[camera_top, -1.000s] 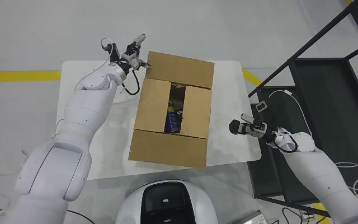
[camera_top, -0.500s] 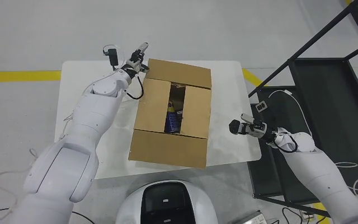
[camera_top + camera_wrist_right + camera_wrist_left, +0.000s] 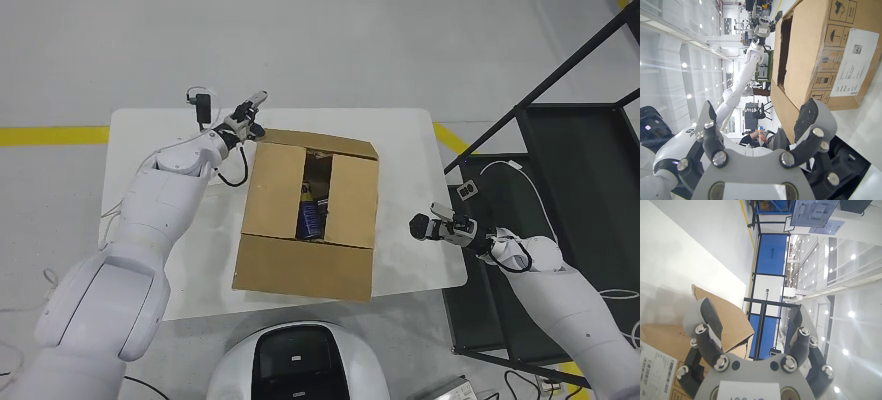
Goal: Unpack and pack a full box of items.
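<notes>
On a white table [image 3: 400,150], the cardboard box [image 3: 305,265] sits partly open, a gap between its two inner flaps showing a blue-packaged item [image 3: 310,215] inside. The left gripper [image 3: 252,108], fingers spread, hangs at the box's far left corner, just beside the far flap [image 3: 320,142]; whether it touches the cardboard cannot be judged. The right gripper [image 3: 418,226], also spread and holding nothing, hovers off the box's right side near the table edge. A white shipping label [image 3: 853,64] with printed codes and black handling pictograms [image 3: 831,56] mark the box's wall.
</notes>
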Tool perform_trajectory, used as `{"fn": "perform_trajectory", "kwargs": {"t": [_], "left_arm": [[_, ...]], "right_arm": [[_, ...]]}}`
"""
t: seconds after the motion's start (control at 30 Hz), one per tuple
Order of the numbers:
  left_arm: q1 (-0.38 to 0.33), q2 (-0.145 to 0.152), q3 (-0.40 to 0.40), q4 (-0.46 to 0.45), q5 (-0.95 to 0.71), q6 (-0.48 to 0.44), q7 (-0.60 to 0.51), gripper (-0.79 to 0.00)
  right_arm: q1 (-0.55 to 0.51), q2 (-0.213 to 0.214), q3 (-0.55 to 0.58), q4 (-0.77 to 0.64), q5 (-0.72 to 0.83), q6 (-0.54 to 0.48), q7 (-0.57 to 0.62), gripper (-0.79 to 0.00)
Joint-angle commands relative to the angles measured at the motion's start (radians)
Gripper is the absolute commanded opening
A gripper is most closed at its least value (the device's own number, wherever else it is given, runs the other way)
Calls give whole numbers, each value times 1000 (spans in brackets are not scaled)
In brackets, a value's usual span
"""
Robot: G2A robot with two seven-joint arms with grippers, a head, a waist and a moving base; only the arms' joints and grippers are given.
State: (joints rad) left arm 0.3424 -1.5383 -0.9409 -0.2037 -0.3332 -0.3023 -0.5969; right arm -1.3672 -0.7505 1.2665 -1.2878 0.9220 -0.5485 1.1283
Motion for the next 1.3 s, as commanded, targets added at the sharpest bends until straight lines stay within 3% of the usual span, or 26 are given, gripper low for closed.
{"fn": "perform_trajectory", "kwargs": {"t": [0.0, 0.53, 0.7, 0.83, 1.07, 1.27], "left_arm": [[3, 4, -5, -5, 2, 2, -15, 0], [11, 46, -29, -34, 53, 59, -217, 0], [2, 68, -81, -38, 1, 16, -111, 0], [10, 78, -135, -67, -89, -6, -97, 0], [47, 100, -189, -129, -171, -17, -271, 0], [77, 141, -225, -167, -158, -56, -454, 0]], "right_arm": [[0, 0, 0, 0, 0, 0, 0, 0], [0, 0, 0, 0, 0, 0, 0, 0], [0, 0, 0, 0, 0, 0, 0, 0], [0, 0, 0, 0, 0, 0, 0, 0], [5, -8, -15, -120, -83, 56, -20, 0], [30, -21, -44, -227, -145, 99, -29, 0]]}}
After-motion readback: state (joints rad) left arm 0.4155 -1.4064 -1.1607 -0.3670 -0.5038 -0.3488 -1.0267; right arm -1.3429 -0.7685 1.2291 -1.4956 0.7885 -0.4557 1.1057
